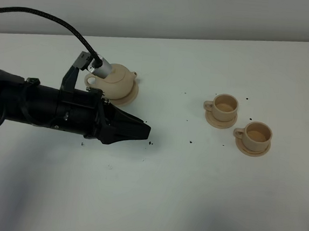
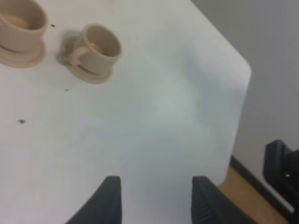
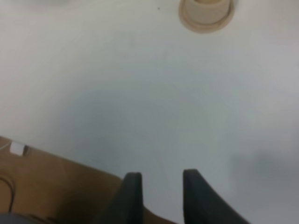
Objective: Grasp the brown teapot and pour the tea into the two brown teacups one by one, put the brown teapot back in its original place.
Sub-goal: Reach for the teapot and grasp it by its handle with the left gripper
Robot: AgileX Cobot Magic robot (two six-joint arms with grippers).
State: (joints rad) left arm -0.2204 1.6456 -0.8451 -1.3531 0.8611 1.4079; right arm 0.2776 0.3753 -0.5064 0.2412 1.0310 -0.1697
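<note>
The brown teapot (image 1: 114,78) stands on its wide saucer, the original place (image 1: 129,97), at the back left of the white table. The two brown teacups stand on small saucers at the right, one nearer the middle (image 1: 224,105) and one further right (image 1: 257,134). Both also show in the left wrist view (image 2: 100,44) (image 2: 16,23). My left gripper (image 1: 141,130) (image 2: 156,203) is open and empty, in front of the teapot and pointing towards the cups. My right gripper (image 3: 161,196) is open and empty over the table's edge. It is out of the high view. One cup's saucer (image 3: 205,14) shows far ahead of it.
Small dark specks (image 1: 151,143) lie scattered on the table between teapot and cups. The left wrist view shows the table's corner (image 2: 240,70) with a black object (image 2: 282,172) beyond it. The right wrist view shows the table's edge (image 3: 70,158) over brown floor.
</note>
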